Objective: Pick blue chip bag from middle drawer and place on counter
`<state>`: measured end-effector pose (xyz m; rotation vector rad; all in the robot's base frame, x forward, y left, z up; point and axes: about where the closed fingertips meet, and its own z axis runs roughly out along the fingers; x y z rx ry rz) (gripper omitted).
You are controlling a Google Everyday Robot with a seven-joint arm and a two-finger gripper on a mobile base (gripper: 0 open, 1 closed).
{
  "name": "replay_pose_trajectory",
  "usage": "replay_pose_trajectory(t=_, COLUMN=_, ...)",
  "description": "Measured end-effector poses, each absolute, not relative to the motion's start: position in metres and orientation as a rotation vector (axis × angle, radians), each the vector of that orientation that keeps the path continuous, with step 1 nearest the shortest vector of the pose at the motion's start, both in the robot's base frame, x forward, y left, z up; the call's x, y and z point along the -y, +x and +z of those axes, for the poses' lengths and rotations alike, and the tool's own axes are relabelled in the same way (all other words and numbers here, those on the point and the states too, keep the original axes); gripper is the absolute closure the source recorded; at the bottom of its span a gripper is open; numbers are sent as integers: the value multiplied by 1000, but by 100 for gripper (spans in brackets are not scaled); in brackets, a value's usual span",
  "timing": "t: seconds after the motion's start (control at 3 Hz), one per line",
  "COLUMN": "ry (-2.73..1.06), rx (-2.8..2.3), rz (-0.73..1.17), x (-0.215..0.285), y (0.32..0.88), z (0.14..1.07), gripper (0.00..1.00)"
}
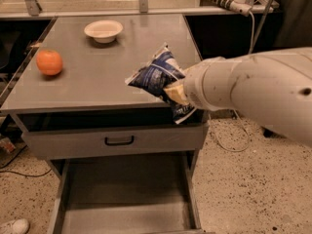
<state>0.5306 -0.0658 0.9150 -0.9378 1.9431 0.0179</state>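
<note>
Free bench (112,77) middle, orange (49,62) at 9 o'clock, bowl (103,30) at 12, claw (176,92) gripping blue chip bag (153,74) at 4 o'clock.
</note>
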Motion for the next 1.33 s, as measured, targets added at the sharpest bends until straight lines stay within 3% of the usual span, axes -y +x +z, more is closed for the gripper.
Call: replay_pose_trajectory(t=1.33, ry=-983, rx=-1882, rz=53, x=38, y=589, z=939, gripper=100)
